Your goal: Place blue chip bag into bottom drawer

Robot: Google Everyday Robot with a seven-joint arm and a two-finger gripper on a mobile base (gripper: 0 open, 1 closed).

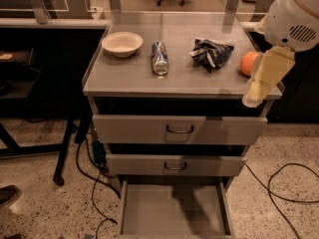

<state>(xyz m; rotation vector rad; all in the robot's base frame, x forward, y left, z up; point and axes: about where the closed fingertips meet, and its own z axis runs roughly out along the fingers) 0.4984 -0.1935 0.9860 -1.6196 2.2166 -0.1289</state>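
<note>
The blue chip bag [211,53], crumpled dark blue foil with white markings, lies on the cabinet top right of centre. The bottom drawer [174,214] is pulled open at the foot of the cabinet, and its flat grey floor is bare. My gripper [253,94] hangs as a cream piece pointing down from the white arm [294,16] at the cabinet's right front corner. It is to the right of the bag and apart from it, holding nothing that I can see.
On the cabinet top [129,81] are a white bowl [122,43], a blue-and-silver can [159,58] lying on its side, and an orange [247,62] partly behind my arm. The two upper drawers [179,129] stand slightly open. Cables [284,183] trail on the floor.
</note>
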